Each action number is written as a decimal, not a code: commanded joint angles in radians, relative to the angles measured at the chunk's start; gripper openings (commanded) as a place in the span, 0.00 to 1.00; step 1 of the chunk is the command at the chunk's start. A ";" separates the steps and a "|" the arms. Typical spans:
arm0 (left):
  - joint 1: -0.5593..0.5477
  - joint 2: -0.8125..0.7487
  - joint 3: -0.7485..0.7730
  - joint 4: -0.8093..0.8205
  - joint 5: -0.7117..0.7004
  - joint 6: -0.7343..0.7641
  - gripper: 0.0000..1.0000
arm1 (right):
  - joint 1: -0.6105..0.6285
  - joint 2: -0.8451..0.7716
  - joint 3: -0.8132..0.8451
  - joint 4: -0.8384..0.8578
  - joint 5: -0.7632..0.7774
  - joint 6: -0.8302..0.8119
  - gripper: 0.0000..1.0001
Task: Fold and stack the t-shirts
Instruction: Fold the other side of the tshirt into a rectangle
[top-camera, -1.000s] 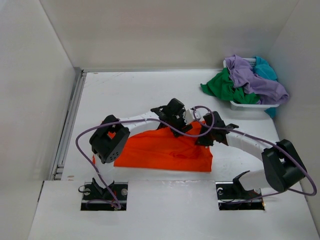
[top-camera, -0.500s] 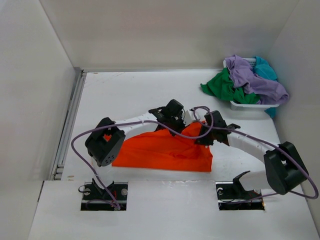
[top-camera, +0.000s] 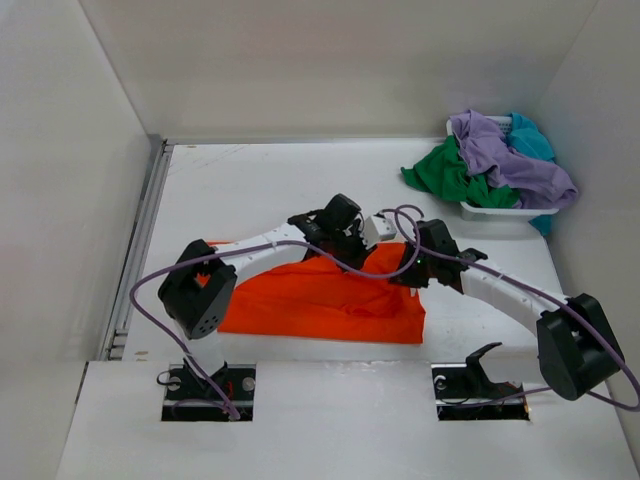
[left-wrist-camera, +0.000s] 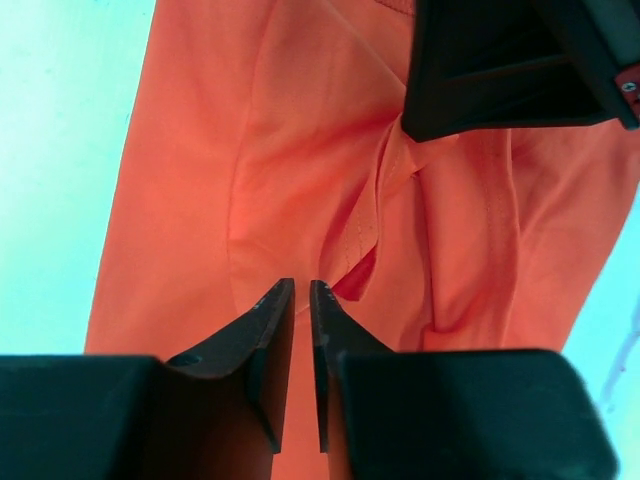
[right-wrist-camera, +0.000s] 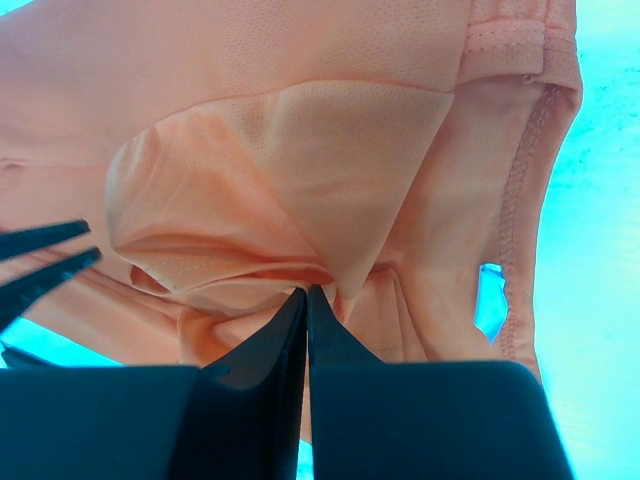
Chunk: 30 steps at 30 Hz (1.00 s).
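The orange t-shirt (top-camera: 310, 300) lies spread on the table in front of both arms. My right gripper (top-camera: 405, 272) is shut on a raised fold of it (right-wrist-camera: 306, 290) near the hemmed edge (right-wrist-camera: 520, 200). My left gripper (top-camera: 350, 240) hovers just left of it over the shirt's upper part. Its jaws (left-wrist-camera: 302, 285) are all but shut, a thin slit apart, and no cloth shows between them. A ridge of cloth (left-wrist-camera: 365, 225) runs from beside its tips up to the right gripper (left-wrist-camera: 510, 60). The purple (top-camera: 505, 150), green (top-camera: 450, 172) and teal (top-camera: 530, 138) t-shirts are heaped at the back right.
A white mesh basket (top-camera: 495, 211) under the heap stands against the right wall. White walls close in the table on the left, back and right. A metal rail (top-camera: 140, 240) runs along the left side. Purple cables loop off both arms.
The left jaws closed from open to a thin slit. The left arm swung left and its gripper shifted slightly back, baring more of the shirt's left side. The right gripper kept its hold.
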 joint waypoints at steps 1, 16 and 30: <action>0.050 -0.060 0.015 0.016 0.110 -0.084 0.09 | -0.017 -0.018 -0.003 0.032 -0.002 -0.006 0.05; 0.006 0.027 -0.019 0.119 0.057 -0.019 0.38 | -0.014 0.002 -0.012 0.052 -0.006 0.004 0.05; -0.019 -0.003 -0.098 0.088 0.064 0.060 0.04 | 0.060 -0.065 -0.028 -0.048 -0.006 0.059 0.08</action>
